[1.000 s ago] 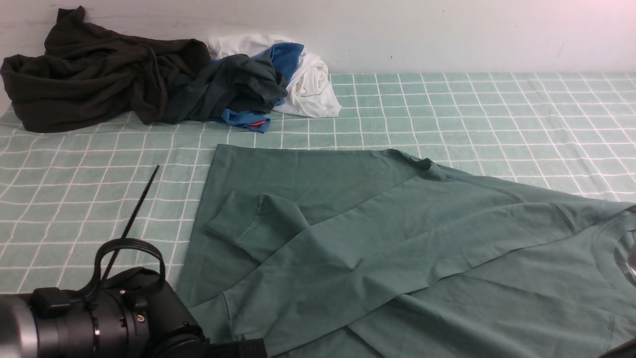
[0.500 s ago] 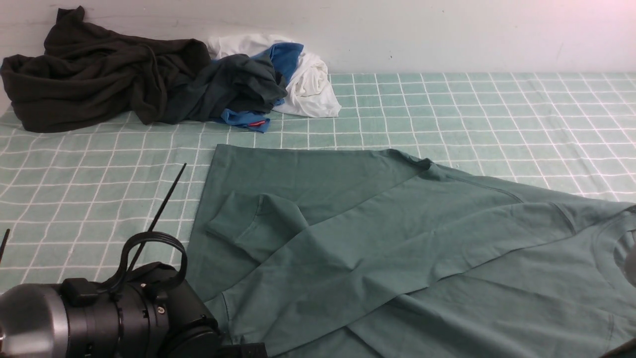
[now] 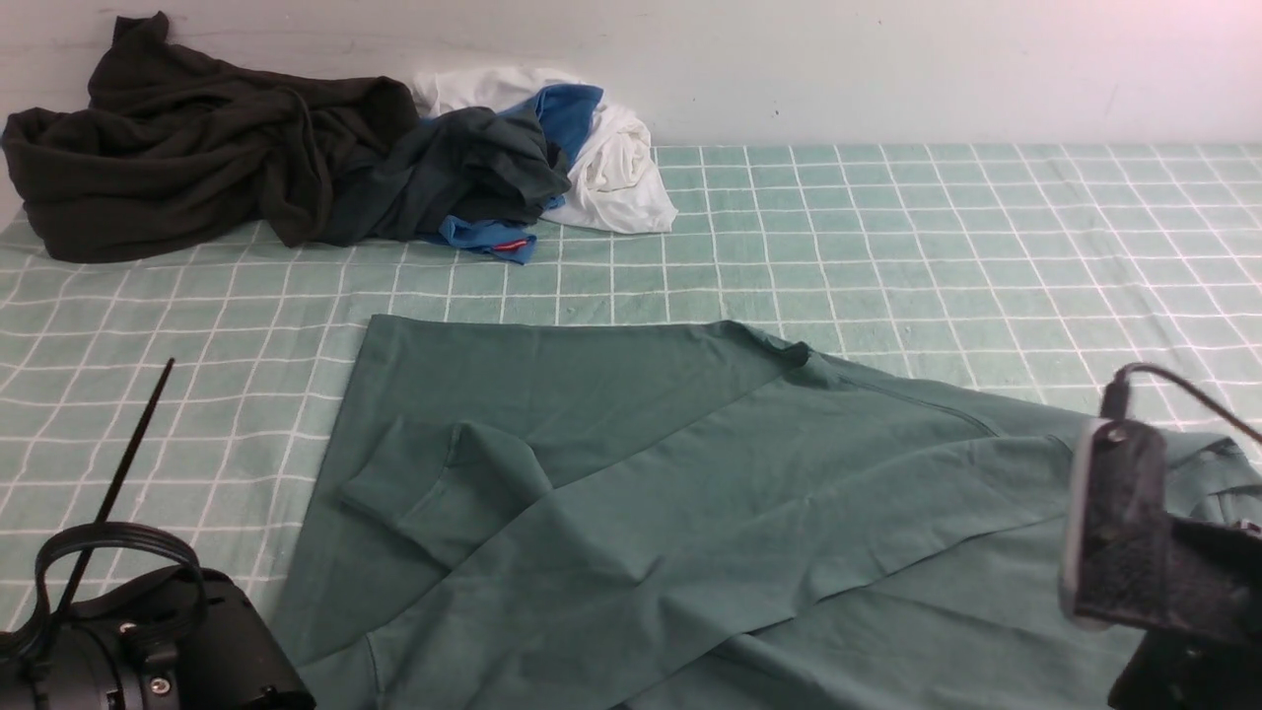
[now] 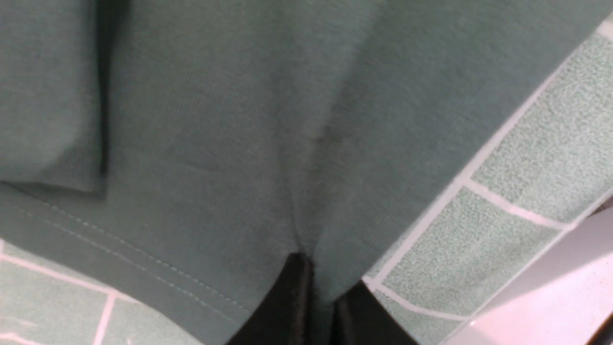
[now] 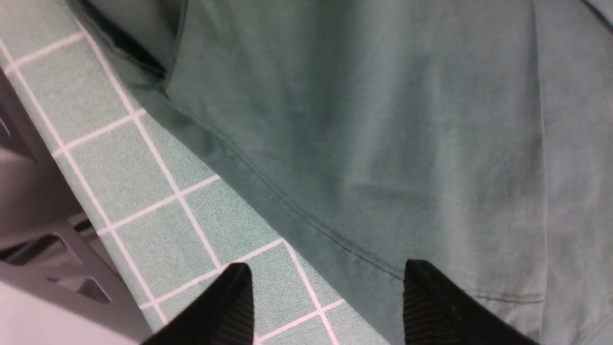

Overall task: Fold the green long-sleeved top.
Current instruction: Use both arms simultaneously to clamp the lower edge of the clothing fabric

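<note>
On my front camera the green top (image 3: pixel 690 513) is lying spread over the near part of the checked cloth (image 3: pixel 946 247), and I am using that top as my landmark. One strip of it is running slantwise across the rest in soft folds, and a smaller flap is sitting doubled over near its far left corner. My left gripper (image 4: pixel 318 306) is clamping the top: in that wrist view its dark fingertips are pinching a bunched bit of the fabric, and creases are fanning out from the pinch. The left arm (image 3: pixel 168 641) is reaching in at the near left of the top. My right gripper (image 5: pixel 328 297) is standing open with a wide gap between its fingertips, gripping nothing, near a seamed edge of the top. The right arm (image 3: pixel 1163 552) is showing over the right part of the top, hiding some of it. Beyond the top, toward its far left, a heap is resting on the cloth: a dark brown garment (image 3: pixel 197 148) at the left, a dark grey one (image 3: pixel 454 168) beside it, and blue (image 3: pixel 567 118) and white (image 3: pixel 621 168) clothes at the heap's right end. Farthest from the top, a pale wall (image 3: pixel 887 69) is rising behind the cloth.
</note>
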You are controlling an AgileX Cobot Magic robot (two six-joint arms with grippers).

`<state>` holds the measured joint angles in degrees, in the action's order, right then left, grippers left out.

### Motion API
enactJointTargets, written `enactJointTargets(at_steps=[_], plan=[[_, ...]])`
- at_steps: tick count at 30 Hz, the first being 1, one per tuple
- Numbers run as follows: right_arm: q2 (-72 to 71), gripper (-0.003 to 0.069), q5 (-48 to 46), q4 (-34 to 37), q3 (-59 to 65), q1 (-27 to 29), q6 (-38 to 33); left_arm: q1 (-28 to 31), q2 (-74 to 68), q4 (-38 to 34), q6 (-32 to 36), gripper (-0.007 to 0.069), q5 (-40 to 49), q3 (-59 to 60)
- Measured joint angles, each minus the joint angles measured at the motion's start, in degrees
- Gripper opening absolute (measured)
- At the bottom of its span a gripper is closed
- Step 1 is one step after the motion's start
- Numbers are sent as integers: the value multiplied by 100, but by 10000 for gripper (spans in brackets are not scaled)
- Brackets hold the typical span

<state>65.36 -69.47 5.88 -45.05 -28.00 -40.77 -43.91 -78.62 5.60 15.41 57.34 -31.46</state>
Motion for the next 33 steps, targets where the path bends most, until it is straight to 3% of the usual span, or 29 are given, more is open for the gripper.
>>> enactJointTargets(at_steps=[4,9,17,22,33], plan=[[549,442,107,-50,17,0,-451,0,6,0,-12,6,-21,6],[1081,438,626,-422,476,0,-527,0,6,-11,-30,6,-45,6],[1167,432,2466,-1811,1905,-1,-527,0,6,-15,-41,6,-188,10],[1037,424,2738,-2118,2117,-17,-475,0,10,-15,-41,6,-206,10],[955,239,2913,-2268,2135,-24,-160,0,10,-17,-41,6,-230,10]])
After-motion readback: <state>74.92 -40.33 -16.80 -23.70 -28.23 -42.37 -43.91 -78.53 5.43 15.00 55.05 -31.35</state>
